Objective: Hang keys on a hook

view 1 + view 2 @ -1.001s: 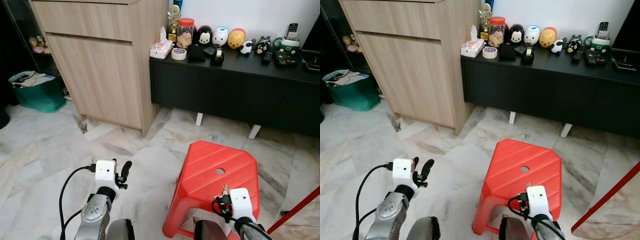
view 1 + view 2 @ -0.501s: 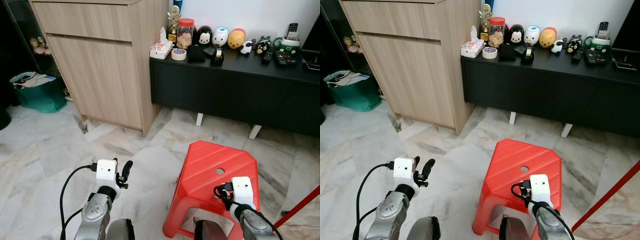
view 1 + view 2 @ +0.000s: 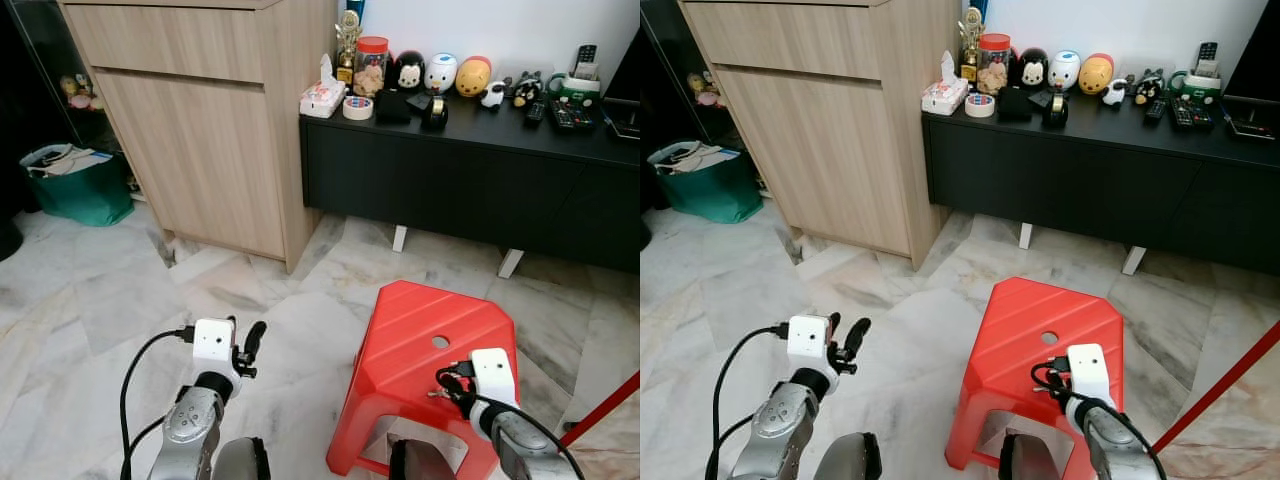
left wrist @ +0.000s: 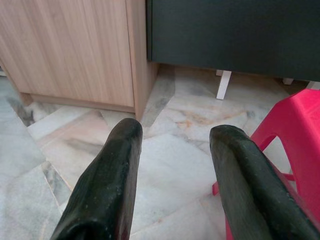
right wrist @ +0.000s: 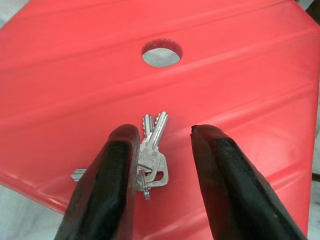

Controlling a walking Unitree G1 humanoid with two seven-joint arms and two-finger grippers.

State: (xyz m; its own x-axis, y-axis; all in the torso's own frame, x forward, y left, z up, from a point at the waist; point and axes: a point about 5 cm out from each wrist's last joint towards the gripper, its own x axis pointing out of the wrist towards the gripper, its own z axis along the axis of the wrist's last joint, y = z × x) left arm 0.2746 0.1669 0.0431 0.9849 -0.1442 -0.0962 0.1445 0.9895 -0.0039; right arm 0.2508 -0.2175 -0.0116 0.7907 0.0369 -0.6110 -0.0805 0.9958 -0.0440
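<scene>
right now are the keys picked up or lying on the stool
Lying flat on the red stool: the keys rest between the open fingers of the right gripper, not yet gripped.

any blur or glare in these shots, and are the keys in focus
Right wrist view: keys sharp on the red stool, soft sheen on the plastic, right pincer fingers close and slightly soft. Left wrist view: left pincer fingers fairly sharp, floor behind sharp. Eye views: evenly lit, no motion blur, the corner by the green bag dark.
</scene>
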